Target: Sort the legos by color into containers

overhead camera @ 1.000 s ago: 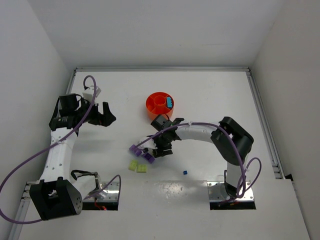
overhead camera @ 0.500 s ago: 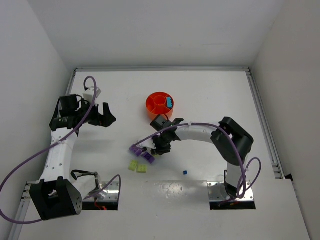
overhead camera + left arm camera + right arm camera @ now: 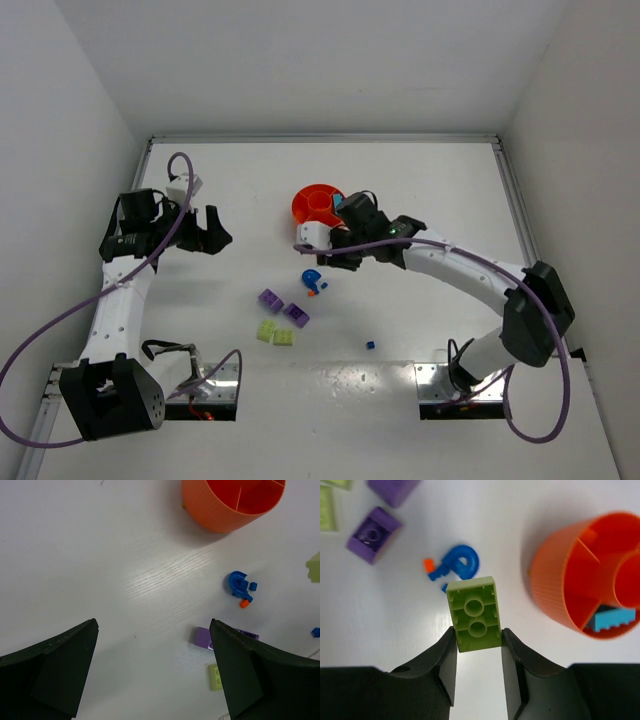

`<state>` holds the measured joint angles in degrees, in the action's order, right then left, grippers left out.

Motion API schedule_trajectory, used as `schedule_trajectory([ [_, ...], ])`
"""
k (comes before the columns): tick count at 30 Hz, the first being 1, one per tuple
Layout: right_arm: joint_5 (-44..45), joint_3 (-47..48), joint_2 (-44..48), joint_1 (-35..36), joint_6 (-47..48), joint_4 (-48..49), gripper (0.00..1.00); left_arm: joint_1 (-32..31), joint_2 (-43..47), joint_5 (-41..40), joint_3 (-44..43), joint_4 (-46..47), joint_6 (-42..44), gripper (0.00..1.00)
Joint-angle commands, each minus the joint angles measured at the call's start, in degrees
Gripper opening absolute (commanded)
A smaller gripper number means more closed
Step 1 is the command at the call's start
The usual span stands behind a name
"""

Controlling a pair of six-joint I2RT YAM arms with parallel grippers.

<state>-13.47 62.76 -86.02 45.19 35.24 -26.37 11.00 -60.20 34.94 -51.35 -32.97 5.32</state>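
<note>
Fingers of the left hand (image 3: 153, 625) are gaping wide, gripping nothing, and hovering over the 9 o'clock side of the counter (image 3: 420, 190). Two purple legos (image 3: 270, 298) and two lime legos (image 3: 266, 331) are lying near the counter's middle. A curved blue piece (image 3: 312, 279) and a tiny orange piece (image 3: 428, 564) are sitting at their 1 o'clock. The right hand (image 3: 477, 635) is pinching a lime brick (image 3: 473, 613) narrowly, hanging at about 6 o'clock of the orange bowl (image 3: 555, 600). A teal brick (image 3: 612, 620) is resting in one wedge compartment.
</note>
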Motion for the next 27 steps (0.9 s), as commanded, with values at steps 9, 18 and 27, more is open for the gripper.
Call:
schedule_trajectory([
  [9,8.20,10.27,-7.49,-5.37,-6.50,5.01,0.09,0.86,1.23,0.48,-0.41,1.15,-0.31,1.00],
  [18,10.21,13.87,-11.36,-6.52,-8.00,6.95,0.09,0.86,1.23,-0.05,-0.41,1.68,-0.31,1.00],
  [27,13.65,15.28,-15.23,-7.04,-6.94,9.93,0.09,0.86,1.23,-0.05,0.11,1.68,-0.31,1.00],
])
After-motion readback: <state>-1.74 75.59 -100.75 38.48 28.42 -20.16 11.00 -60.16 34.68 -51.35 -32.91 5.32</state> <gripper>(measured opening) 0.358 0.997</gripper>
